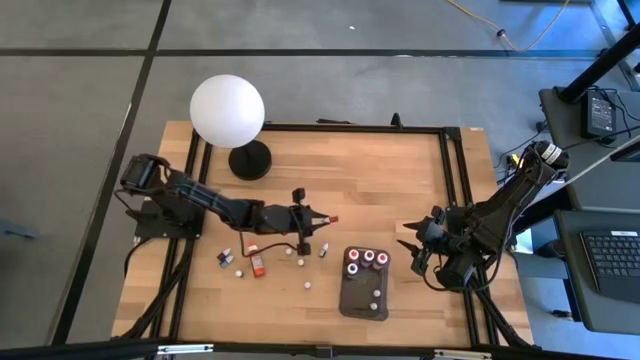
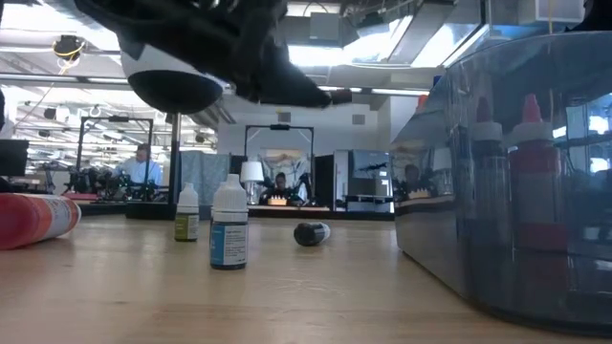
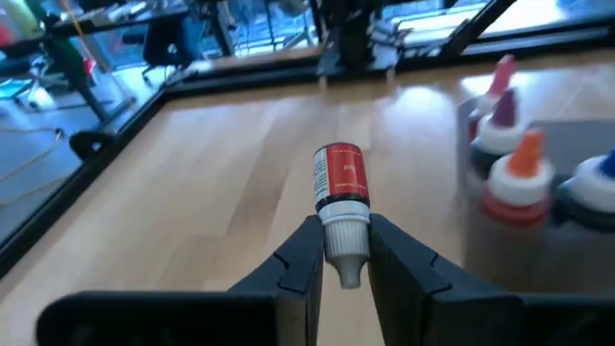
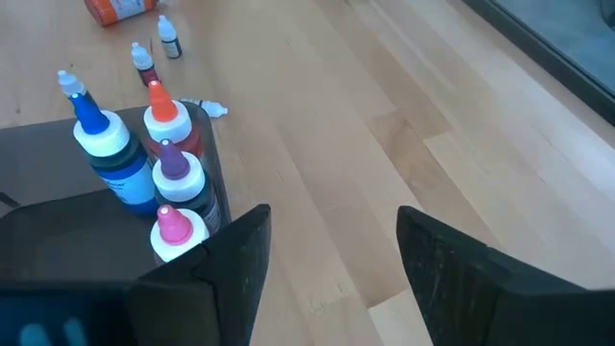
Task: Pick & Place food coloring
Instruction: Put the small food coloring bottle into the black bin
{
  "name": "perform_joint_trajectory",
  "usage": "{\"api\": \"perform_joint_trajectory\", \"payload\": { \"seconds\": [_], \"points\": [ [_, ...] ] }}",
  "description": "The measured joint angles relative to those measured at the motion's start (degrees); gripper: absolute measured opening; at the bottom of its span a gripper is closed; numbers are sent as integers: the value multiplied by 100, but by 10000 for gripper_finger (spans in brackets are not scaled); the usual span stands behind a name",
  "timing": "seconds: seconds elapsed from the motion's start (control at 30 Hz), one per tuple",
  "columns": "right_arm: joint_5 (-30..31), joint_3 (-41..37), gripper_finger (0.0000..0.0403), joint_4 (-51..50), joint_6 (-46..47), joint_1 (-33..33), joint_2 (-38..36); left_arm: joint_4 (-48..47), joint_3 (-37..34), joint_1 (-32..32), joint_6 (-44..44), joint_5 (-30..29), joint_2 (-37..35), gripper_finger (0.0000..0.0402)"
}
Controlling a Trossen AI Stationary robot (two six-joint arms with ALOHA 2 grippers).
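A: Wooden tabletop (image 1: 400,180) in a black frame, a workshop with people at benches beyond it. Take the dark grey tray (image 1: 363,296) as the landmark. What lies left of it?

B: Farthest left, loose food coloring bottles (image 1: 227,258) and an orange-red one on its side (image 1: 257,264), all well apart from the tray. Behind them stands the white globe lamp (image 1: 228,110).

A: And the left hand (image 1: 322,219)?

B: Nearer, just left of the tray and a little behind it, raised off the wood. In its wrist view the two fingers (image 3: 306,252) are clenched on the white cap end of a red dropper bottle (image 3: 339,177), body pointing forward.

A: Inside the tray?

B: Bottles with orange, purple, pink and blue tops stand near the back edge, with small white caps nearer the front.

A: Right of it?

B: The right hand (image 1: 417,243) waits near the tray's right side, fingers spread, grasping nothing.

A: So, carrying to the tray?

B: That's my reading. The grip is only on the cap, so I'd move slowly and keep the bottle from swinging. I'd aim for a bare spot away from the standing bottles, lower it fully, then let go.
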Motion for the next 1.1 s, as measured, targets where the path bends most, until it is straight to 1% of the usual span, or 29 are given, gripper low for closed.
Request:
{"api": "perform_joint_trajectory", "payload": {
  "seconds": [0.07, 0.13, 0.2, 0.3, 0.47, 0.57, 0.67, 0.77, 0.93, 1.0, 1.1],
  "points": [
    [1, 0, 227, 0, 0, 0, 0, -50, 9, -49, 202, 0, -112, 64],
    [2, 0, 227, 3, -1, 0, 0, -552, 224, -79, 316, -100, -213, 64],
    [2, 0, 227, 3, 0, 0, 0, -1489, 698, -76, 263, -290, -290, 64],
    [29, 0, 227, 6, 0, 0, 0, -2947, 1564, -39, 190, -322, -279, 64],
    [59, 0, 227, 16, 25, 0, -1, -4839, 2865, 197, 162, 184, -128, 64],
    [60, 0, 227, 17, 25, 0, -2, -5963, 3553, 401, -53, 454, 3, 64],
    [106, 0, 227, 20, 16, 0, -2, -7159, 4188, 612, -128, 784, 232, 64],
    [152, 0, 227, 21, 14, -7, -2, -8282, 4775, 822, -433, 1123, 520, 64],
    [175, 0, 227, 20, 7, -31, -2, -9996, 5475, 1139, -1017, 1668, 1147, 64],
    [279, 0, 227, 23, 5, -31, 7, -10622, 5636, 1237, -1241, 1783, 1409, 64],
    [351, 0, 227, 22, 20, -33, 61, -11423, 5667, 1338, -1500, 1919, 1763, 63]
  ]
}}
